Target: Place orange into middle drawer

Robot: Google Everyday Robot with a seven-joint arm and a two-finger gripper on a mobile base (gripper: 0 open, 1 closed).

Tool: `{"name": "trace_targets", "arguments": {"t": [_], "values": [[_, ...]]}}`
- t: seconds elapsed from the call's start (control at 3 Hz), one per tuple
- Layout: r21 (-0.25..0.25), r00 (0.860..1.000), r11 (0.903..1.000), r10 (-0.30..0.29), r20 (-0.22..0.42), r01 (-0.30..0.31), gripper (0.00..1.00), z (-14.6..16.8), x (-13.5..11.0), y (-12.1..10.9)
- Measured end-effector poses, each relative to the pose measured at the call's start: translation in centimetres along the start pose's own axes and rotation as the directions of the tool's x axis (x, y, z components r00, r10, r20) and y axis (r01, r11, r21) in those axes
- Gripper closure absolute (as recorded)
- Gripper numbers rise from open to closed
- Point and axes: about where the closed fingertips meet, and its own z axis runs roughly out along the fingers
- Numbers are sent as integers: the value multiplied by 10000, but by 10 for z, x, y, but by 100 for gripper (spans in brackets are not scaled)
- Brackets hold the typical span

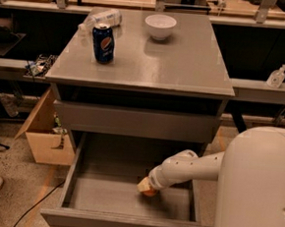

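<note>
The claw (145,185) sits low inside the open middle drawer (124,224), right of the tray's centre, with the orange (149,191) at its very tip (whether it grips the fruit or merely touches it, one cannot tell). Above, the tabletop (186,64) carries a blue soda can (103,43), a white bowl (160,26) and a toppled plastic bottle (101,19).

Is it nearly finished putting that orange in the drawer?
Nearly. Done: the middle drawer stands open and the orange is down inside it, right of centre. In hand: the gripper sits right at the orange, low over the drawer's floor. Left: leaving the orange there and lifting the arm out. Whether the orange already rests on the floor, I cannot tell.
</note>
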Motion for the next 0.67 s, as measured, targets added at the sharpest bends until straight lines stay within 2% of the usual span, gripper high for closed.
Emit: {"name": "trace_targets", "arguments": {"t": [0.33, 0.67], "values": [[-27, 9999, 10000, -91, 56, 91, 13, 0, -4, -1], [-28, 9997, 9999, -126, 191, 126, 0, -5, -8, -5]]}}
